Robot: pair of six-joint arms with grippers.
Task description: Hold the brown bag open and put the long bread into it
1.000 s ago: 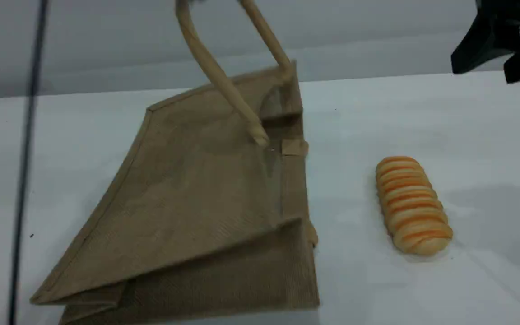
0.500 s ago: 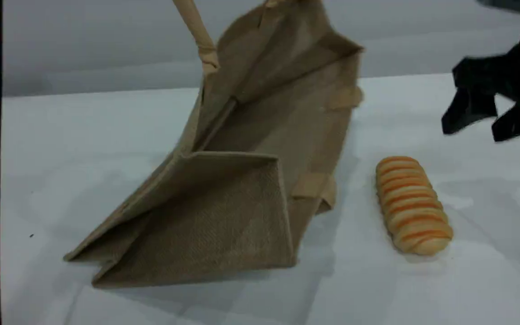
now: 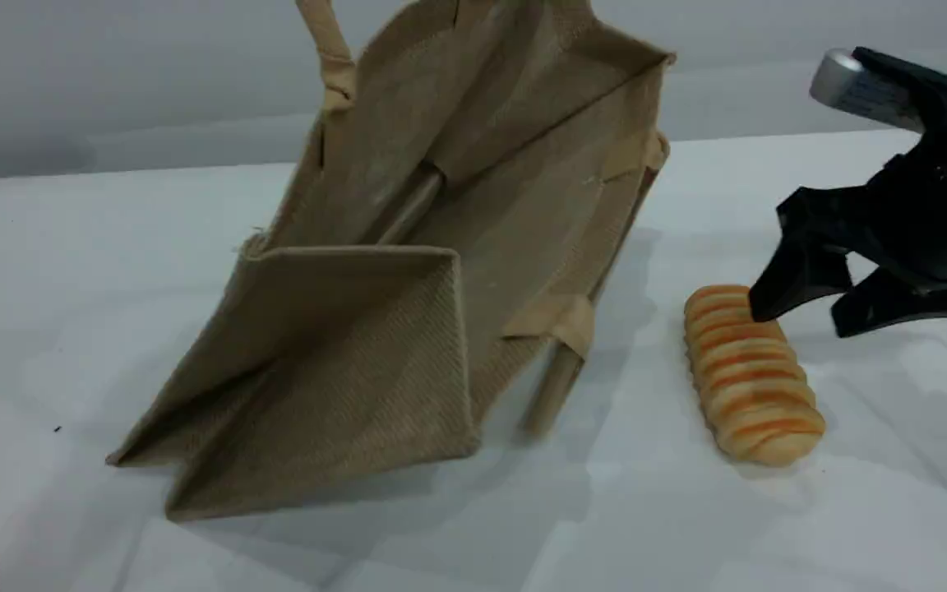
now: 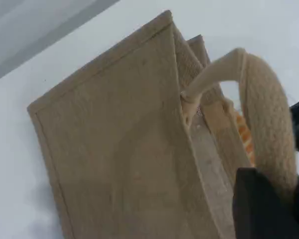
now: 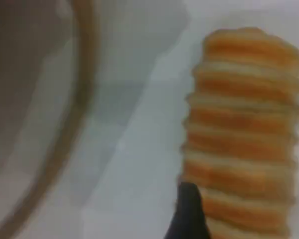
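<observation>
- R tool (image 3: 806,308): jaws spread wide, nothing between them, hanging just above the far end of the long bread (image 3: 751,374); one fingertip (image 5: 189,214) shows dark at the wrist view's bottom edge, right by the loaf's near ridges.
- L tool (image 4: 268,209): pressed together, pinching the upper handle (image 4: 266,114) of the brown bag (image 3: 408,271); tool itself is out of the scene view, only the handle runs up past the top edge.
- Step in hand, as I judge it: R tool comes down onto the bread for a grasp. To do it well: centre the jaws across the loaf's short width, nearer mid-length than the end so it doesn't tip; close gently, looks soft & ridged, may squash or slip.
- L side should keep the handle up & taut so the mouth doesn't sag while the R arm carries over.
- Bread: lying flat on the white worktop (image 3: 852,510), R of the bag, apart from it, long axis running roughly away from the camera.
- Bag: tilted, base on the worktop at lower L, mouth gaping up & toward the bread. Gusset side folded inward. Second handle (image 3: 552,395) hangs loose from the lower rim, onto the worktop.
- Inside the bag: nothing visible, just bare lining; deepest corner too shaded to tell.
- Risk: the loose handle lies by the mouth & could snag the loaf on entry.
</observation>
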